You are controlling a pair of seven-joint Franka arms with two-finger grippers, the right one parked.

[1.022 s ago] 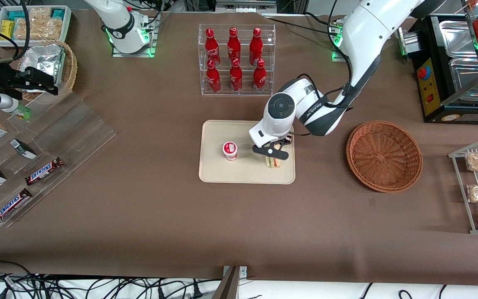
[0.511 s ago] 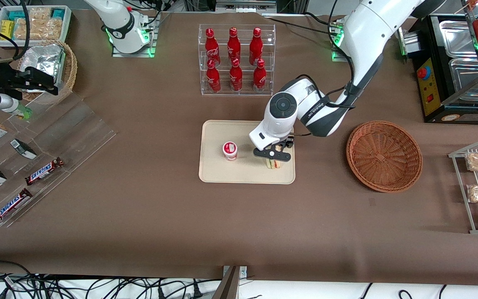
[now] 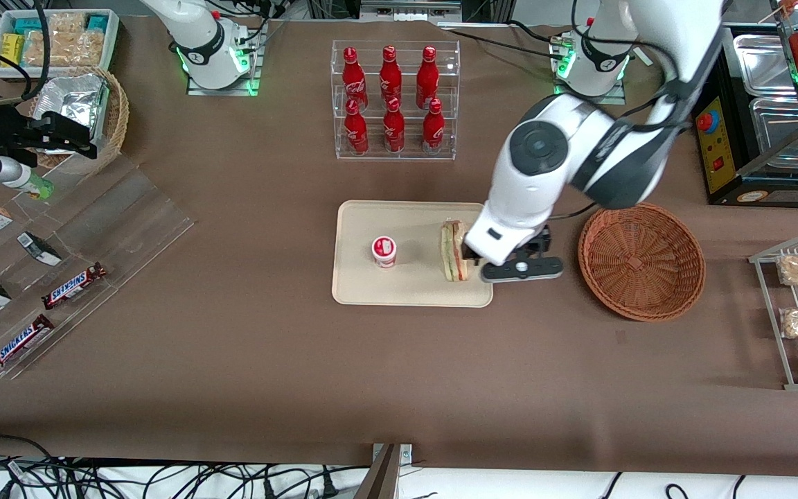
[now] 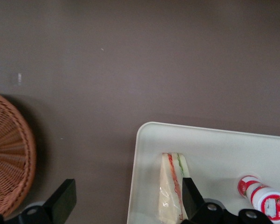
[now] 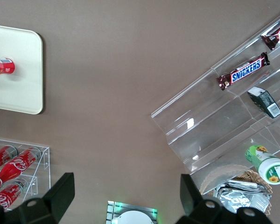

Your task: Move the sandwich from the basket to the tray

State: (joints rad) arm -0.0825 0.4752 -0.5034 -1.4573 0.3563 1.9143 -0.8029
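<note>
Sandwich lies on the tray, beside a small red-capped cup. Pincer hangs fingers apart and empty, between tray and basket above the bench. Placement looks done; next, lift clear.

Three cameras: one overhead front view, two looking down from the wrists

The front view takes in the whole table from high up; the left wrist view looks down closely past its gripper at the tray, basket and sandwich, all shared with the front view; the right wrist view shares the tray's corner.
</note>
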